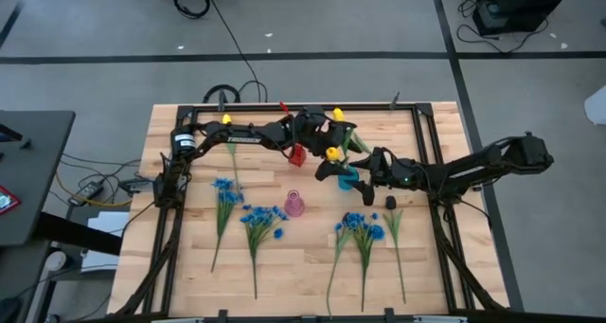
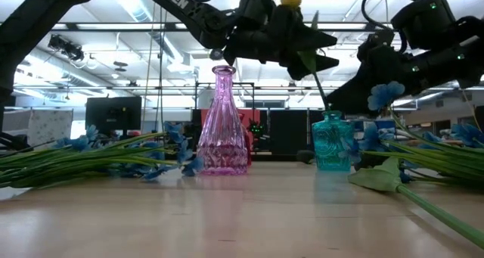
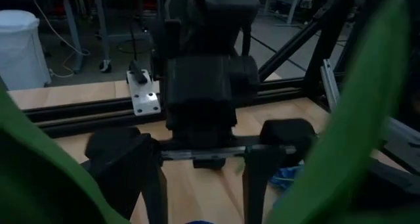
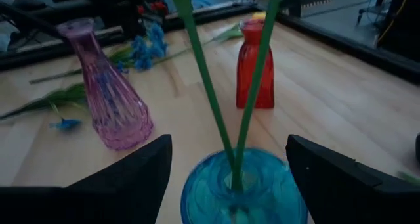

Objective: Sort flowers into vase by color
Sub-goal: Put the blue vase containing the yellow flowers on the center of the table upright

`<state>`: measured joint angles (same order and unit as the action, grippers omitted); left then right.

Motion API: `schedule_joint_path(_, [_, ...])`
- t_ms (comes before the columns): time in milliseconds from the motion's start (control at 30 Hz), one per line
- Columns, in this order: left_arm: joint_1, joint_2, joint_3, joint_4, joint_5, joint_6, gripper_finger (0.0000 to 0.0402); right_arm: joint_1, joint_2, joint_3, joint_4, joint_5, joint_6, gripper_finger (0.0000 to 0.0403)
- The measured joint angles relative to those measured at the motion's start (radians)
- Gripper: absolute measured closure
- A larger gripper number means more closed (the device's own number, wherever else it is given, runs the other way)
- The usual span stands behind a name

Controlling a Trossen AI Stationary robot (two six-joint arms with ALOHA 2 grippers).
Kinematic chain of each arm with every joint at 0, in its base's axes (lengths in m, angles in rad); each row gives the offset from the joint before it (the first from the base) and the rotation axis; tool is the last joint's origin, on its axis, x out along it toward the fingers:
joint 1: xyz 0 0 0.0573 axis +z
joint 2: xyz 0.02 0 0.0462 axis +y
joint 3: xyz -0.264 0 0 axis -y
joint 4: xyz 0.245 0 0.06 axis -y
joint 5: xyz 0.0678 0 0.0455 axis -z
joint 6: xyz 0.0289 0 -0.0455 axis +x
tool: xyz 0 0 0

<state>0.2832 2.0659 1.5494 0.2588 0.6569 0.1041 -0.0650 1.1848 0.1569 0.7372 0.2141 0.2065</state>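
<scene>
High view: we find both grippers gathered over the teal vase (image 1: 348, 178) at mid-table. The left gripper (image 1: 331, 162) hangs above the vase mouth with its jaws spread wide; the yellow tulip (image 1: 332, 153) sits between them and appears released, though we cannot confirm that no pad touches it. The right gripper (image 4: 226, 161) straddles the same vase with its fingers parted, just beside the glass on either side and not pressed against it. Two green stems (image 4: 252, 79) already stand inside the teal vase in the right wrist view. The pink vase (image 1: 294, 205) and red vase (image 1: 297, 153) stand empty nearby. Blue blossom bunches (image 1: 224, 192) lie flat on the table, as does one dark bud (image 1: 390, 202) near the right arm.

Our judgement: the step in hand is seating the yellow tulip. We advise lifting the left gripper straight up, clear of bud and leaves, so nothing drags the stem out. The right gripper should steady the vase until then.
</scene>
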Motion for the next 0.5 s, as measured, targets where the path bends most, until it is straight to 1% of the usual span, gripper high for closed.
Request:
schedule_joint_path(100, [0.016,0.0,0.0,-0.016,0.017,-0.002,0.0003,0.0,-0.027,0.0,-0.021,0.001,-0.01,0.0093])
schedule_joint_path(233, [0.032,-0.008,0.0,-0.067,0.04,0.0,0.0002,-0.002,-0.069,0.0,-0.098,0.025,-0.006,0.009])
schedule_joint_path(500, [0.041,-0.046,0.0,-0.178,0.043,0.068,0.0002,-0.002,-0.168,0.002,-0.133,0.032,-0.015,0.0089])
